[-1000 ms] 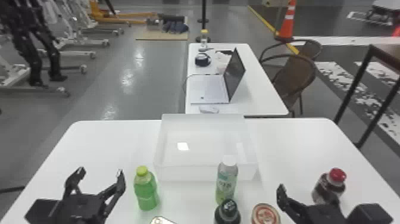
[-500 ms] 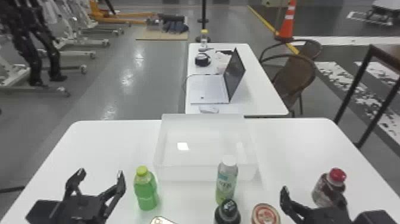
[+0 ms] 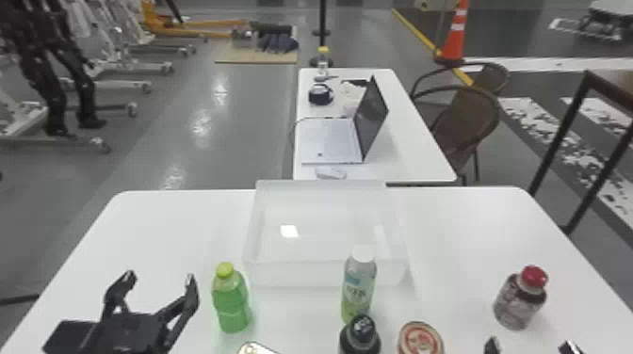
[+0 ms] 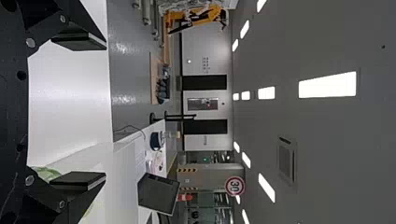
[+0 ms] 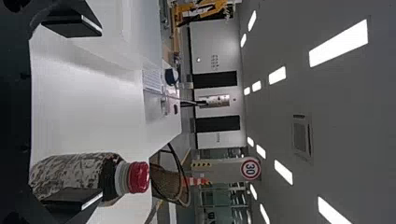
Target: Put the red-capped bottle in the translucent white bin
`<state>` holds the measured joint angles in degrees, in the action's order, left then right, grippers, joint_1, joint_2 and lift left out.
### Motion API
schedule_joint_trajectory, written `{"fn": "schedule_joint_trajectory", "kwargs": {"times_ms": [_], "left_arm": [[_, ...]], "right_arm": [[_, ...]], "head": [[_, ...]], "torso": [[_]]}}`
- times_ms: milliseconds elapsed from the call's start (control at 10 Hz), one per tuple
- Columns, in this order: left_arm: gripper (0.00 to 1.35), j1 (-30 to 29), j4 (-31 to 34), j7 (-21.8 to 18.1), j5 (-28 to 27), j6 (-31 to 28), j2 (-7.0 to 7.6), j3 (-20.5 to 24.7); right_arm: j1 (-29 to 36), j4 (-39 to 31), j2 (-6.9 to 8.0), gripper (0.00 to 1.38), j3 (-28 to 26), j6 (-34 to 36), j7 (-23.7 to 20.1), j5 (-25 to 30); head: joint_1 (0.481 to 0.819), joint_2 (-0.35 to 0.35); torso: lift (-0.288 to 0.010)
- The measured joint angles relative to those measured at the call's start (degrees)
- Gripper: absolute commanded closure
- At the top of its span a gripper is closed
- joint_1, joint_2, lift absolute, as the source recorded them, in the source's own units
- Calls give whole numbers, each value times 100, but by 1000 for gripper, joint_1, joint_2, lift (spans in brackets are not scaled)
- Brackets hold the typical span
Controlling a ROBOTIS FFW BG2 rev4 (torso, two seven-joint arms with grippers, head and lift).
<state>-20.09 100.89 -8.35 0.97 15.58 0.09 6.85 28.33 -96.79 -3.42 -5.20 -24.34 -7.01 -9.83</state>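
"Head view: where is the red-capped bottle (image 3: 520, 299)?"

"Upright on the white table (image 3: 174, 235), outside the translucent white bin (image 3: 325, 275) and well apart from it, over to the right and nearer the robot."

"And the right gripper (image 3: 530, 347)?"

"At the bottom edge, on the robot's side of that bottle, its two fingertips apart. The right wrist view shows the fingers wide apart too, with one of them in front of part of the bottle's body. I cannot tell whether they touch."

"What about the left gripper (image 3: 159, 277)?"

"It's over the left part of the table, fingers spread, with nothing between the tips. The left wrist view shows the same wide gap."

"What stands near it?"

"A green bottle with a yellow-green cap (image 3: 231, 301), upright, between the left gripper and the middle of the table."

"And in the middle?"

"A white-capped bottle (image 3: 359, 287) stands upright close to the bin's near wall. A dark-capped bottle (image 3: 360, 336) is nearer the robot, partly overlapping it in the view. To the right of that is a round container with a red-marked lid (image 3: 419, 339). The edge of a phone (image 3: 256, 349) shows at the bottom."

"Beyond the bin?"

"A second table with an open laptop (image 3: 332, 141) and a mouse (image 3: 330, 173)."
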Motion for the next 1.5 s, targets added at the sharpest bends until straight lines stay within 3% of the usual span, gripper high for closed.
{"fn": "schedule_joint_trajectory", "kwargs": {"times_ms": [200, 400, 700, 900, 1300, 1500], "left_arm": [[295, 5, -18, 0, -12, 15, 0, -10], [295, 5, -54, 0, -21, 23, 0, -16], [295, 18, -98, 0, -18, 42, 0, -27], [297, 30, -116, 0, -17, 60, 0, -37], [297, 40, -139, 0, -3, 113, 0, -43], [297, 34, -148, 0, 0, 143, 0, -32]], "right_arm": [[22, 401, 48, 93, -337, -277, 7, 99], [7, 720, 220, 104, -811, -473, -163, 197], [-494, 1405, 280, 111, -1562, -536, -1435, 6], [-836, 1745, 250, 113, -1745, -521, -1651, 12], [-1515, 2529, 5, 113, -1800, -501, -2057, -153], [-1740, 2783, -20, 113, -1791, -490, -2239, -177]], "head": [[549, 0], [549, 0], [549, 0], [549, 0], [549, 0], [549, 0]], "torso": [[-100], [-100], [-100], [-100], [-100], [-100]]}}
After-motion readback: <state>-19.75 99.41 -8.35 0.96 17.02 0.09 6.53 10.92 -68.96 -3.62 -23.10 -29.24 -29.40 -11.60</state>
